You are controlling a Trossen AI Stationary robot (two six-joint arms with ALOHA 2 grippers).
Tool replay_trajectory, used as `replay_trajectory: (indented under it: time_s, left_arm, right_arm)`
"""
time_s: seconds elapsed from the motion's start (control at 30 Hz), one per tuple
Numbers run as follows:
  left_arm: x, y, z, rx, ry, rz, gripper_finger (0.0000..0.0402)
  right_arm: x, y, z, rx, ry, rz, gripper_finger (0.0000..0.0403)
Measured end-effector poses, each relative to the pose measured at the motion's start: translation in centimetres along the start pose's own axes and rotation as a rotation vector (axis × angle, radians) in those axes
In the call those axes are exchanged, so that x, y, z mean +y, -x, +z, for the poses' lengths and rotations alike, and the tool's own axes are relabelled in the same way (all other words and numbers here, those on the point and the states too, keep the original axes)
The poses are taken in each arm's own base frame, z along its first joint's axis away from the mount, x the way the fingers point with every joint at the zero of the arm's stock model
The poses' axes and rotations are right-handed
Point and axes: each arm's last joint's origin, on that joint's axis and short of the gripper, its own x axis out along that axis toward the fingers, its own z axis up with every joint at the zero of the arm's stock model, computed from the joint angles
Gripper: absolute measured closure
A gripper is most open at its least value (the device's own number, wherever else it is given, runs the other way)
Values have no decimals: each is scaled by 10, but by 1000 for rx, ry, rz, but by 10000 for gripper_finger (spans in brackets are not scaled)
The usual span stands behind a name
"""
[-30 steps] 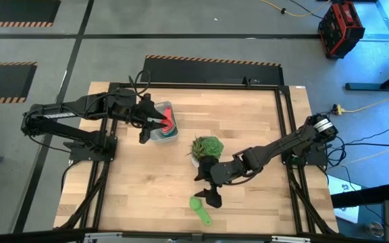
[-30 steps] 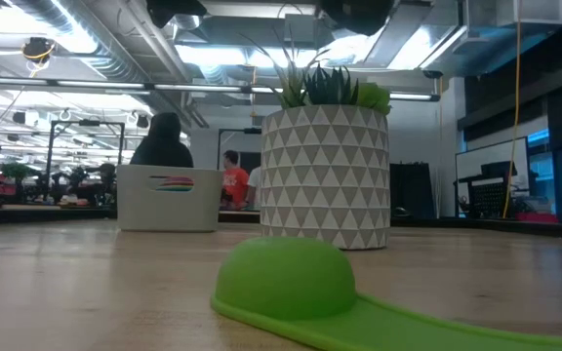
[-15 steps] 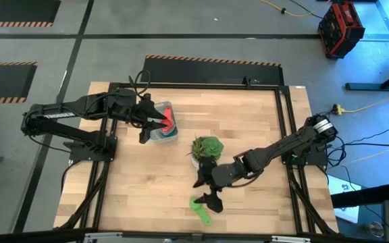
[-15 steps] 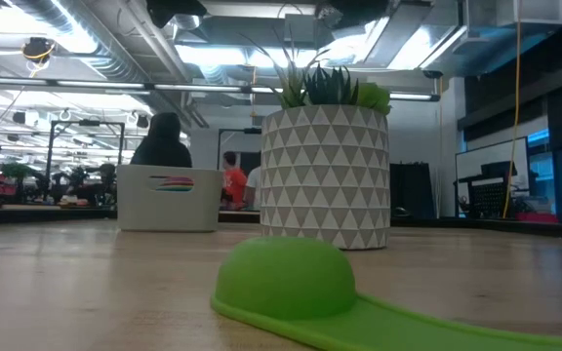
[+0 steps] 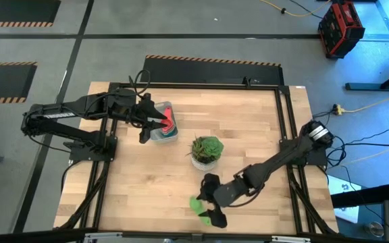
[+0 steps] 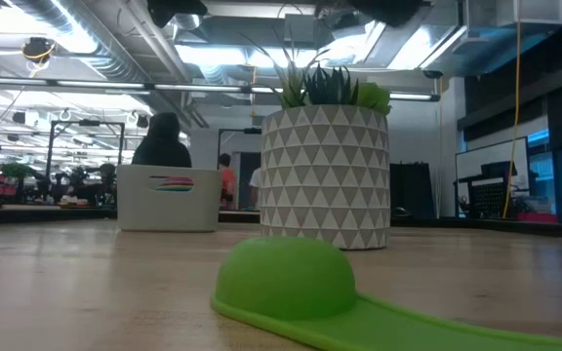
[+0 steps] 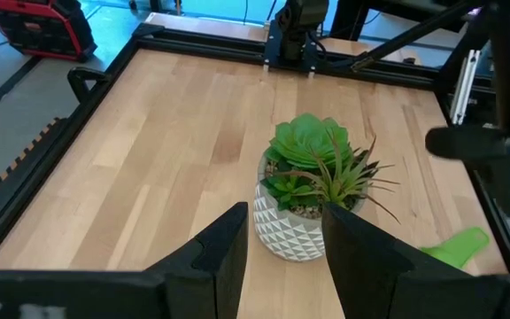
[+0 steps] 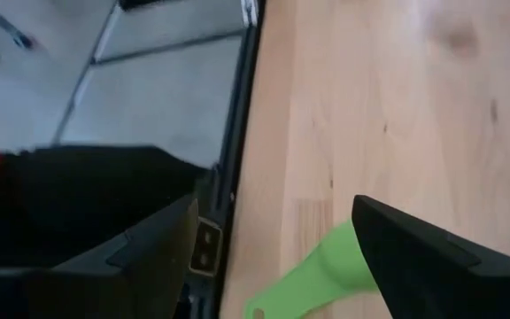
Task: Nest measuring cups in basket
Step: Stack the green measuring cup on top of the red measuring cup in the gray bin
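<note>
The right gripper (image 5: 210,206) is low in the high view, near the bottom edge, just right of the middle. It hangs over the green cup (image 5: 197,204), w/ one finger on each side of it. Its jaws are spread wide and hold nothing. In the right wrist view the green cup (image 8: 312,266) sits in the gap between the two dark fingers (image 8: 428,257), w/ its handle lying flat on the wood table (image 8: 397,106). In the low view the green cup (image 6: 286,278) is upside down (round side up), at the bottom middle of the frame.

The left gripper (image 5: 147,123) is at the upper left of the table, high above the basket (image 5: 164,129). A red cup (image 5: 171,119) sticks out of the basket, w/ more colors under it that are too small to tell. You cannot tell if the left jaws are pinching anything; in the left wrist view the two fingers (image 7: 224,248) stand a bit apart.

The plant pot (image 5: 206,150) stands in the middle of the table, between basket and green cup, well apart from both. In the low view the basket (image 6: 168,198) is at mid left, behind it people (image 6: 164,141) in the room.
</note>
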Motion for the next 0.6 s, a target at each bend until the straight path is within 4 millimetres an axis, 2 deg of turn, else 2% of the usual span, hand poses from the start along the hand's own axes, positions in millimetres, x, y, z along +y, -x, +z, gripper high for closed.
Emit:
replay_trajectory:
  time_s: [0.3,0.6]
  left_arm:
    - [0,0,0,0,0,0,263]
    - [0,0,0,1,0,0,263]
  right_arm:
    - [-10,-43,-31,109,27,-68,99]
    - [-17,-56,-37,76,182,-177,99]
